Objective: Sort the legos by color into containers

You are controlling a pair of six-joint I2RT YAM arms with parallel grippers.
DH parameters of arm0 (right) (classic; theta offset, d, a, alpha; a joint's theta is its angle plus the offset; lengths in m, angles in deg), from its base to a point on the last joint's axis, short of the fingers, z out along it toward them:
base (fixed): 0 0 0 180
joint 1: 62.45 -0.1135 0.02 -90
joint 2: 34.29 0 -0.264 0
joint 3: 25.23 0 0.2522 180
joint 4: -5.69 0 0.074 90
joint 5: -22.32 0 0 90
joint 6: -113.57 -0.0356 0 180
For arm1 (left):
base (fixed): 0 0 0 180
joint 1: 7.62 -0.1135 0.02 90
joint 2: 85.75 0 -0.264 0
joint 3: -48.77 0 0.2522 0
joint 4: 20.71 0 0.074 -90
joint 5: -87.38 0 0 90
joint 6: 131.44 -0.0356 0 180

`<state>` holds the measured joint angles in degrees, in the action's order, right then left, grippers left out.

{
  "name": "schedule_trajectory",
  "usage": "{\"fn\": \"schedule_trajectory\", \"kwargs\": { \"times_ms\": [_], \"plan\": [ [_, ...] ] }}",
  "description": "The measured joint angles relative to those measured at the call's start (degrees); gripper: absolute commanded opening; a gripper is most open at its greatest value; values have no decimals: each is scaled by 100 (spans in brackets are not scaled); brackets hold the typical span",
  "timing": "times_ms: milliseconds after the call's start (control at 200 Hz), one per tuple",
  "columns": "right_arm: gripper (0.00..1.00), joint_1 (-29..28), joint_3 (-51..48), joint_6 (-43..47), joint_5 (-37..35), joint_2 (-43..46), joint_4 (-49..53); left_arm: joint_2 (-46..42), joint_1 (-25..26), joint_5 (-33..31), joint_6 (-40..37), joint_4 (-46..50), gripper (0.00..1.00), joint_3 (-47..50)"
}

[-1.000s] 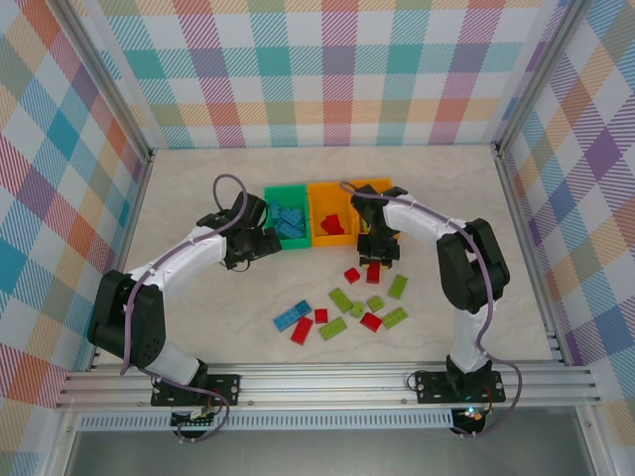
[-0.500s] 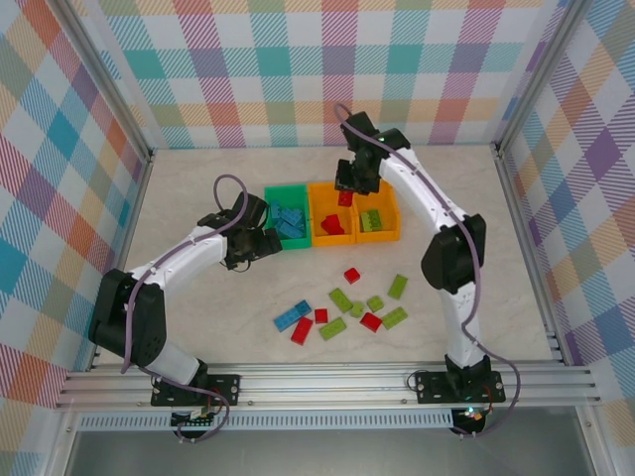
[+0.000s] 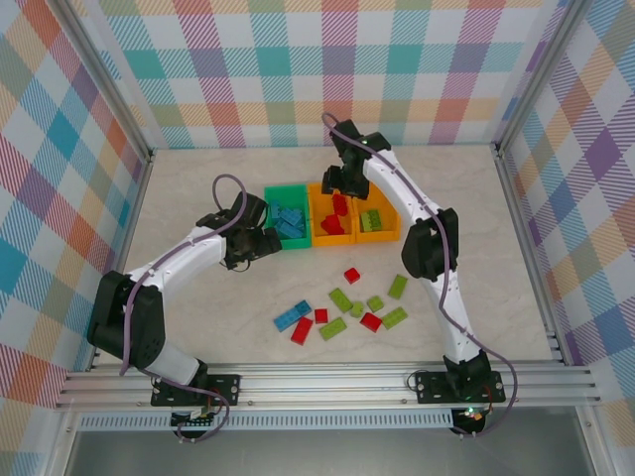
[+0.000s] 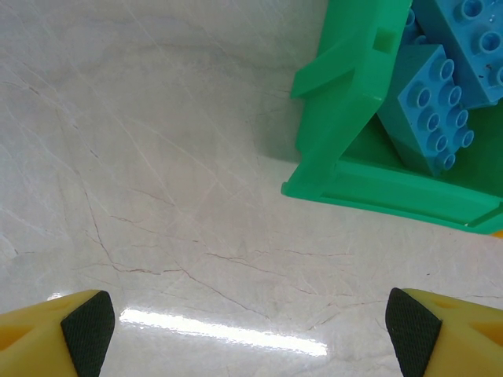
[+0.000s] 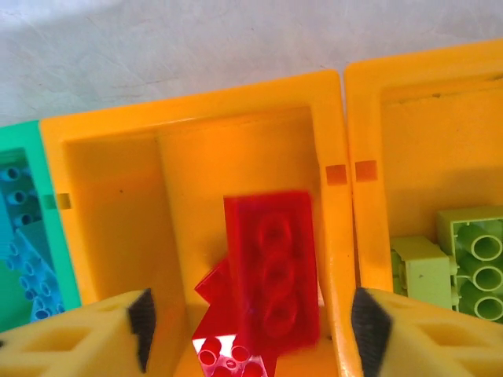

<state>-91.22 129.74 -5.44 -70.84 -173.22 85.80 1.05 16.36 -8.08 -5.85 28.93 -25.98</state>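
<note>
Plaid walls enclose a pale marbled desk where three bins sit in a row at the far centre: the green bin holds blue bricks, the middle orange bin red ones and the right orange bin lime ones. The right fingers hang spread above the middle orange bin, a blurred red brick between them touching neither, apparently dropping among its own colour. The left fingers hover spread over bare desk just beside the green bin's near-left corner, probably waiting, while the loose legos lie nearer.
</note>
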Motion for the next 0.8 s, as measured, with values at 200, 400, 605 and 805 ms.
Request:
{"fn": "schedule_trajectory", "kwargs": {
  "times_ms": [200,400,605,805],
  "plan": [
    [81,-2,-549,33,81,299,-26,-4,0,0,2,0,92,0],
    [76,-72,-3047,560,219,2238,-636,-4,0,2,44,-4,92,0],
    [73,-247,-5641,1062,278,4033,-1276,-4,2,7,66,-7,92,0],
    [78,-748,-6714,1274,321,3838,-1668,37,35,37,66,-4,92,0]
  ]
}}
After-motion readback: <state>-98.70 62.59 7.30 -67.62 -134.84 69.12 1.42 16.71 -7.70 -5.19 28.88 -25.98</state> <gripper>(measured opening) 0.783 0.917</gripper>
